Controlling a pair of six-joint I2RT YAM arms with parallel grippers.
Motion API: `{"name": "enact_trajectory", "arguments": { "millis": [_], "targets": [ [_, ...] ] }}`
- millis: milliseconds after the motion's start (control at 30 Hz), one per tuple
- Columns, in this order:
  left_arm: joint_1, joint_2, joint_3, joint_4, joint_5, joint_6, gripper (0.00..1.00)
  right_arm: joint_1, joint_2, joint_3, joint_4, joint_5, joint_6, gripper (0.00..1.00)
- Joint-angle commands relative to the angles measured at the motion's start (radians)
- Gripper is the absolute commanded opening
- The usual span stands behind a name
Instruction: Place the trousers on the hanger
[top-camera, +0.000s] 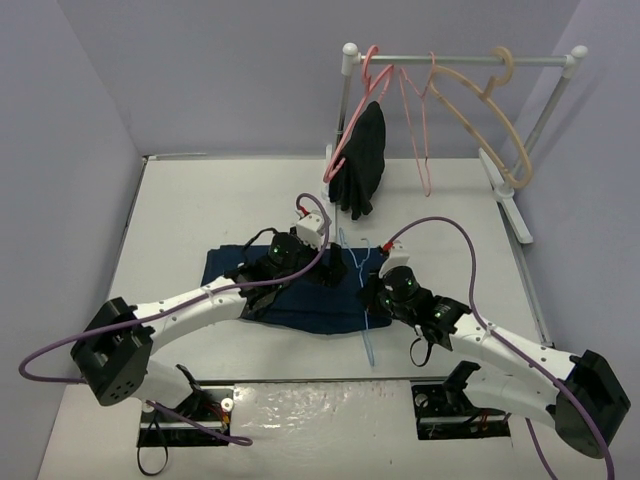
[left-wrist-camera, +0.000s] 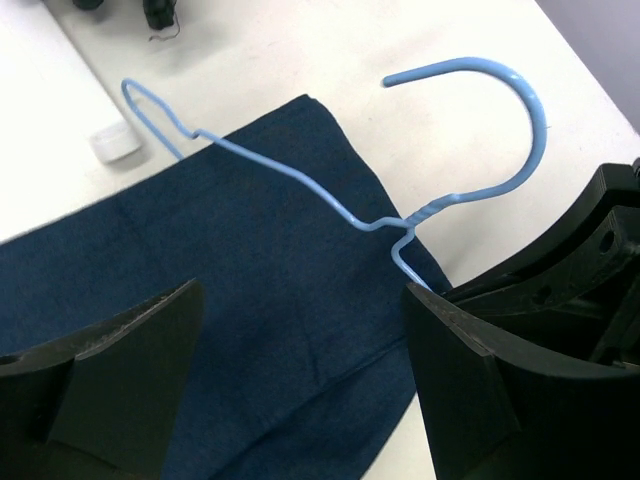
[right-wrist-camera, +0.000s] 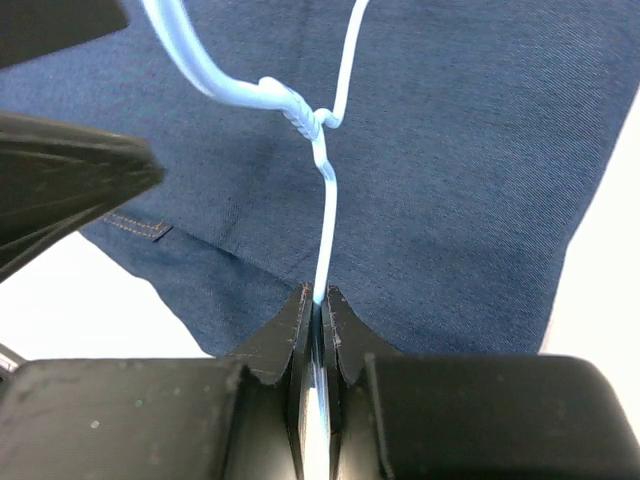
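Trousers (top-camera: 310, 312) lie folded beneath the hanger (right-wrist-camera: 327, 215). The right gripper (right-wrist-camera: 316, 296) pinches its wire; the left gripper (left-wrist-camera: 300, 350) gapes empty. Threading seems underway, so the left likely needs to grasp the cloth next.

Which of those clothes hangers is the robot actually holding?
The light-blue wire hanger, pinched in the right claw over the jeans. The pink hangers and the beige hanger hang on the rail at the back.

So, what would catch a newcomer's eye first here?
Dark blue trousers lie spread flat in the middle of the table. The right end effector pinches a thin light-blue hanger over them, while the left end effector hovers open close by. At the back, a black garment hangs from a rack.
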Motion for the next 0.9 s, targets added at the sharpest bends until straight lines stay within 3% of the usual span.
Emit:
{"name": "enact_trajectory", "arguments": {
  "millis": [0, 133, 433, 867],
  "targets": [
    [0.008, 0.038, 0.095, 0.17, 0.139, 0.134, 0.75, 0.013, 0.03, 0.073, 0.07, -0.03, -0.04, 0.0],
    [0.008, 0.07, 0.098, 0.272, 0.228, 0.154, 0.73, 0.018, 0.041, 0.076, 0.074, -0.029, -0.032, 0.0],
    [0.006, 0.099, 0.106, 0.298, 0.273, 0.197, 0.72, 0.022, 0.032, 0.076, 0.076, -0.029, -0.017, 0.0],
    [0.008, 0.196, 0.154, 0.305, 0.266, 0.244, 0.51, 0.028, 0.031, 0.085, 0.083, -0.035, -0.015, 0.0]
  ]
}}
